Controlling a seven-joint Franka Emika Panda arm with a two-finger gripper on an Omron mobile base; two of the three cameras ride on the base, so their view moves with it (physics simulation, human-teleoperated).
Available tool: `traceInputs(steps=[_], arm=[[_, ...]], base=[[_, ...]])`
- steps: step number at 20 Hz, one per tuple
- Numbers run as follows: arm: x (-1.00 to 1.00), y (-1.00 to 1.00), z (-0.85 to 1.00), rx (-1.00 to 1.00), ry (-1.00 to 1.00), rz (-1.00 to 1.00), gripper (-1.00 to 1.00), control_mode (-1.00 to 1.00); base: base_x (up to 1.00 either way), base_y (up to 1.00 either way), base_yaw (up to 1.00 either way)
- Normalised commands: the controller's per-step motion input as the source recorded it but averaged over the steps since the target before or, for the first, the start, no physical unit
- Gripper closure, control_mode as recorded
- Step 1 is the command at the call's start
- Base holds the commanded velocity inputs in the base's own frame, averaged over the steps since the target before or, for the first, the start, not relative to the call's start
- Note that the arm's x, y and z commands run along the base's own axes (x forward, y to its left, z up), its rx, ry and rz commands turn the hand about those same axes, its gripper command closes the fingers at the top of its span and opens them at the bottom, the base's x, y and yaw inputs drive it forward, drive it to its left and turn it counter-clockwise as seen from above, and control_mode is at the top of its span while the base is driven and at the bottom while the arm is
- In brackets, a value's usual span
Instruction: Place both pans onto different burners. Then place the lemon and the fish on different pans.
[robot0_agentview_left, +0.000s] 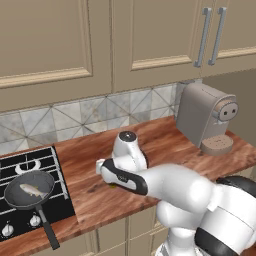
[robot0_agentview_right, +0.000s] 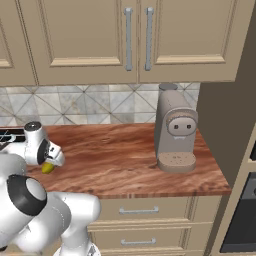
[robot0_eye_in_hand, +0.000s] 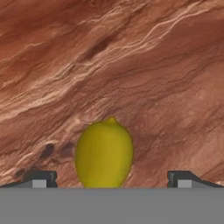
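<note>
In the hand view the yellow-green lemon (robot0_eye_in_hand: 104, 153) lies on the wooden counter, straight below my gripper (robot0_eye_in_hand: 111, 180). The gripper is open, with one dark fingertip (robot0_eye_in_hand: 41, 179) on each side of the fruit and clear of it. From the right base view the lemon (robot0_agentview_right: 47, 167) peeks out under the lowered hand. At the far left, a pan (robot0_agentview_left: 22, 197) with a long black handle sits on a front burner of the black hob (robot0_agentview_left: 64, 204). The silvery fish (robot0_agentview_left: 30, 189) lies inside that pan. A silvery back burner (robot0_agentview_left: 27, 167) shows behind it.
A beige coffee machine (robot0_agentview_left: 205, 117) stands at the counter's right end, against the tiled wall. Wall cabinets (robot0_agentview_left: 150, 35) hang overhead. Bare wooden counter (robot0_agentview_right: 115, 155) stretches between the lemon and the machine. Knobs (robot0_agentview_left: 7, 229) line the hob's front edge.
</note>
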Motion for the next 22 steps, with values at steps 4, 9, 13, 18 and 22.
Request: traceInputs(steps=[4,9,13,18,22], arm=[[0.23,0.10,-0.23,0.00,0.01,0.00,-1.00,-1.00],[0.21,0.14,-0.29,0.00,0.03,0.00,-1.00,-1.00],[0.13,0.15,-0.31,0.00,0.05,0.00,1.00,-1.00],[0.01,-0.01,-0.10,0.00,0.03,-0.01,1.00,-1.00],[-0.01,-0.14,0.26,0.01,0.00,0.00,1.00,-1.00]], base=[[0.00,0.00,0.00],[0.00,0.00,0.00],[0.00,0.00,0.00],[0.00,0.00,0.00],[0.00,0.00,0.00]])
